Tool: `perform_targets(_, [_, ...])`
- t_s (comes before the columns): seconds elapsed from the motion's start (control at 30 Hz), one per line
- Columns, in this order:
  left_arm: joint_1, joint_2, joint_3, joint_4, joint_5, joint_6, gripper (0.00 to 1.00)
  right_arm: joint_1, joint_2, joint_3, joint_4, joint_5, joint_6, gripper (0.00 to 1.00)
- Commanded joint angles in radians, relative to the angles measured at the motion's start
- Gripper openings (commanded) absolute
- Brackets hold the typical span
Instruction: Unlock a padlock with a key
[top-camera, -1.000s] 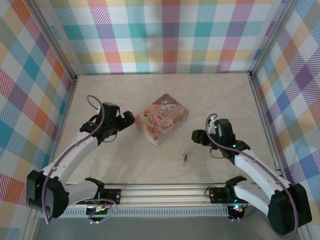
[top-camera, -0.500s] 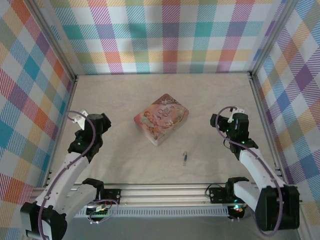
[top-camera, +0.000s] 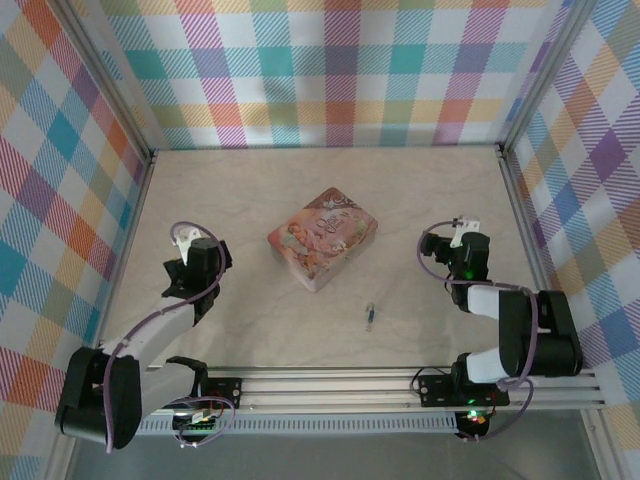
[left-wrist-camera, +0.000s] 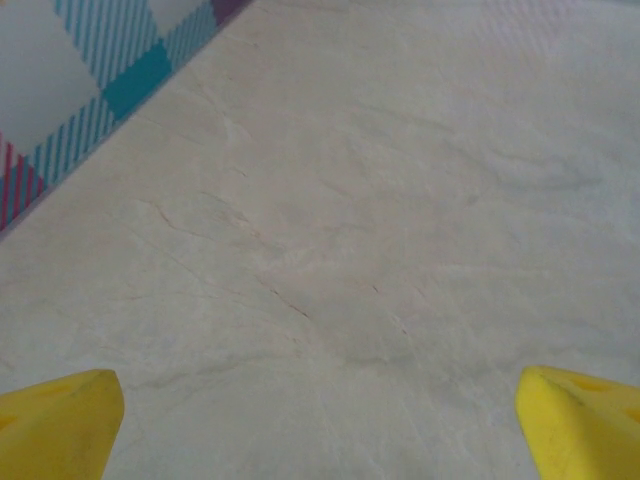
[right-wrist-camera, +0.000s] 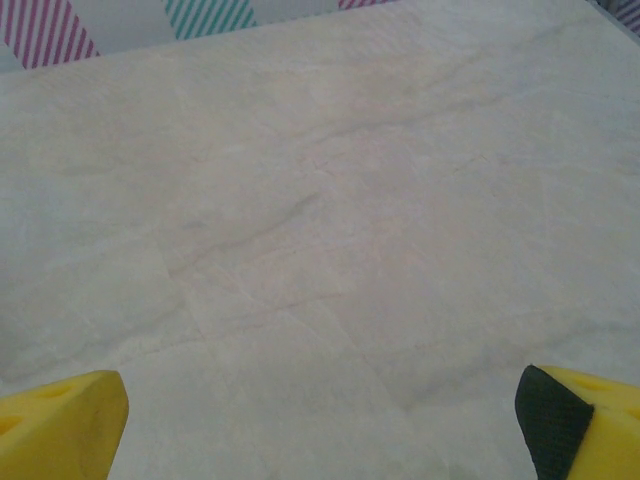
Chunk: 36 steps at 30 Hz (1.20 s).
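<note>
left tool (left-wrist-camera: 320, 430): released; yellow fingertips (left-wrist-camera: 60, 425) stand wide apart in the lower corners of the wrist view, bare surface (left-wrist-camera: 330, 200) between them
right tool (right-wrist-camera: 320, 425): released; nothing between its tips, above bare surface
padlock (top-camera: 371, 316): lies on the surface, lower centre of the top view, near the pink tin (top-camera: 322, 238), below and right of it; well apart from both tools; detail too small to make out

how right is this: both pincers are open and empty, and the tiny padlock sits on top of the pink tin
One slip: the top external view shows the padlock on the table, apart from the pink tin. Left pincer and right pincer are open and empty.
</note>
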Motion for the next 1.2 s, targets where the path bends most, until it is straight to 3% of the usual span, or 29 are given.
perform_targets(0.0, [0.014,0.036,-0.031,0.182,0.054,0.082,1.00,-0.016,0.068,-0.016,0.187,-0.056,-0.024,1.00])
perform_targets(0.43, [0.024,0.256,-0.005,0.470,0.229,0.220,1.00,-0.016,0.089,0.025,0.134,-0.095,-0.043,1.00])
perform_targets(0.6, [0.031,0.298,0.034,0.447,0.308,0.269,1.00,-0.016,0.089,0.024,0.135,-0.095,-0.043,1.00])
perform_targets(0.9, [0.086,0.379,-0.077,0.749,0.386,0.283,1.00,-0.017,0.088,0.023,0.137,-0.095,-0.043,1.00])
perform_targets(1.07, [0.086,0.446,-0.082,0.821,0.382,0.283,1.00,-0.017,0.089,0.022,0.137,-0.095,-0.044,1.00])
perform_targets(1.17, [0.087,0.450,-0.040,0.747,0.376,0.277,1.00,-0.014,0.087,0.023,0.137,-0.092,-0.044,1.00])
